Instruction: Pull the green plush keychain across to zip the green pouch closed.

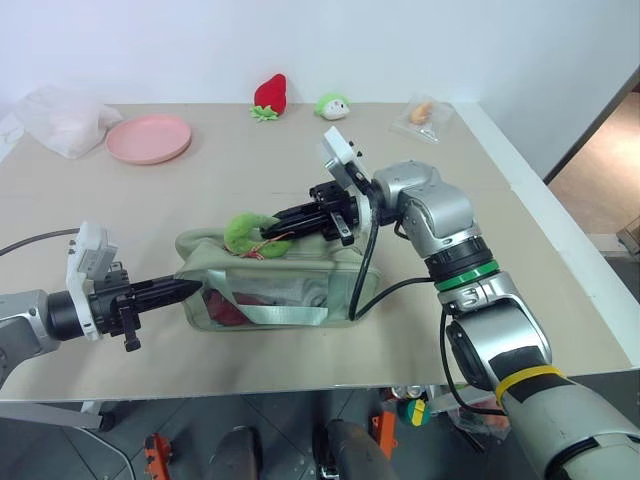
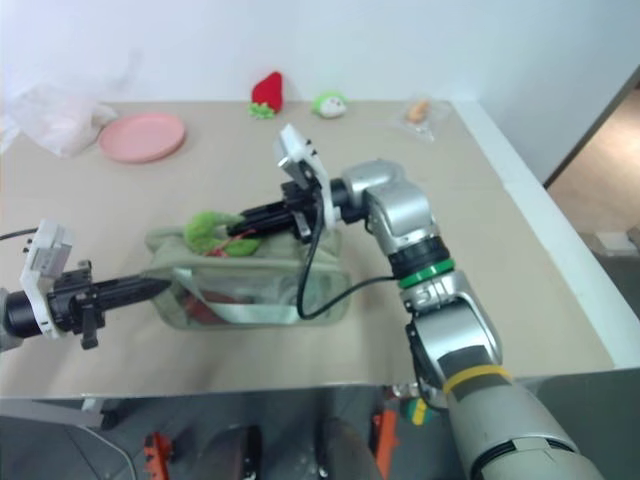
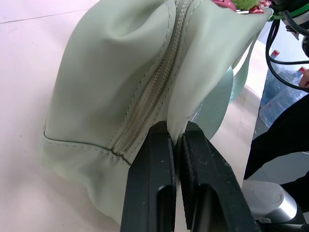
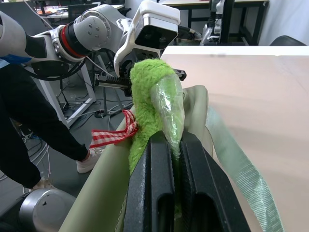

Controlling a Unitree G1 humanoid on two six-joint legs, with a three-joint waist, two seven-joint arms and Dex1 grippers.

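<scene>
Bright green plush keychain (image 1: 248,232) atop the pale green pouch (image 1: 300,285), toward its left end, pinched in the right pincer (image 1: 285,222), fingers pressed together on the fuzz. Left pincer (image 1: 185,289) clamped on the fabric at the pouch's left end, bracing it. Pouch lying mid-surface (image 1: 300,150), red contents visible through the clear side window. Grip apparently secured, pull across not yet made; zipper line seemingly still open along most of the top, though hard to judge. Beyond, well apart: pink plate (image 1: 148,137), strawberry plush (image 1: 269,96).
</scene>
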